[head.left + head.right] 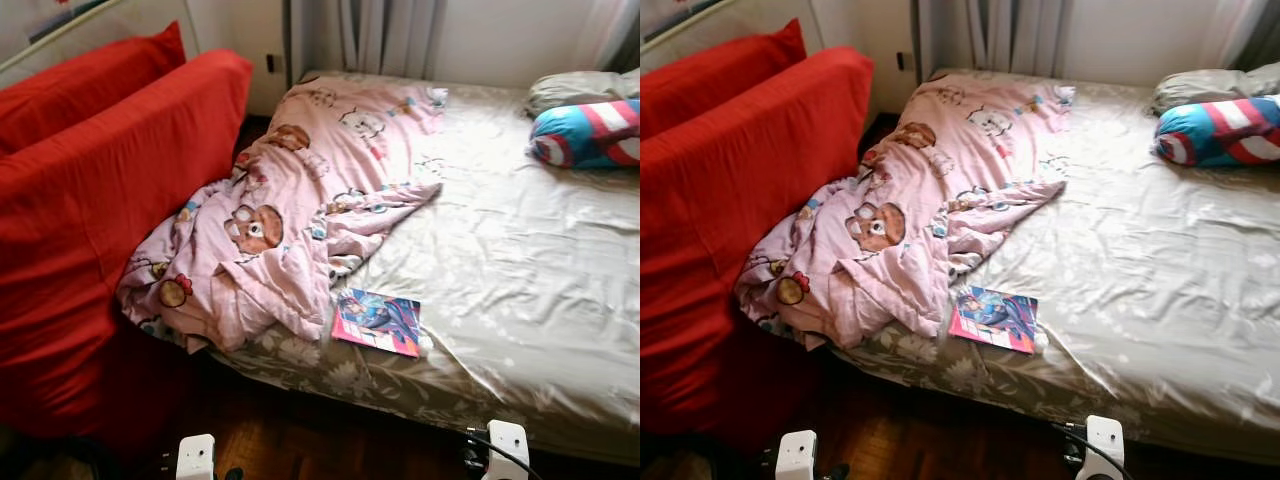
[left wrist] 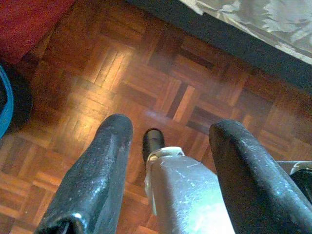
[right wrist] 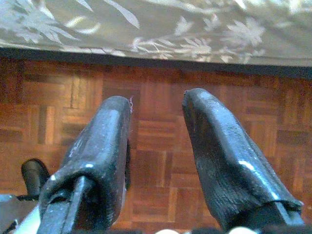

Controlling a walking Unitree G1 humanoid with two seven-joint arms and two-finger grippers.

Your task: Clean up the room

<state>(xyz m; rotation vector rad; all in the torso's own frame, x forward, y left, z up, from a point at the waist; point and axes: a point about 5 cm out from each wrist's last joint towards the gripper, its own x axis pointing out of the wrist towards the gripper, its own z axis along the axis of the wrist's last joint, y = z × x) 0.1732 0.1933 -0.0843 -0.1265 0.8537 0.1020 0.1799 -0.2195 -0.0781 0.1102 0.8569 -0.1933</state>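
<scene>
Bare sheet (image 1: 520, 260) open, blanket (image 1: 290, 210) heaped left

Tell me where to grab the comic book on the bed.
Take the comic book by its near edge, coming from the foot of the bed. It lies flat near the mattress edge, with the pink blanket crowding its far left corner. The right claw, open above the floor, looks closer.

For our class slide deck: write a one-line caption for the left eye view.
Crumpled pink blanket and a comic book lie on an unmade bed beside red-covered mattresses stood on edge.
</scene>
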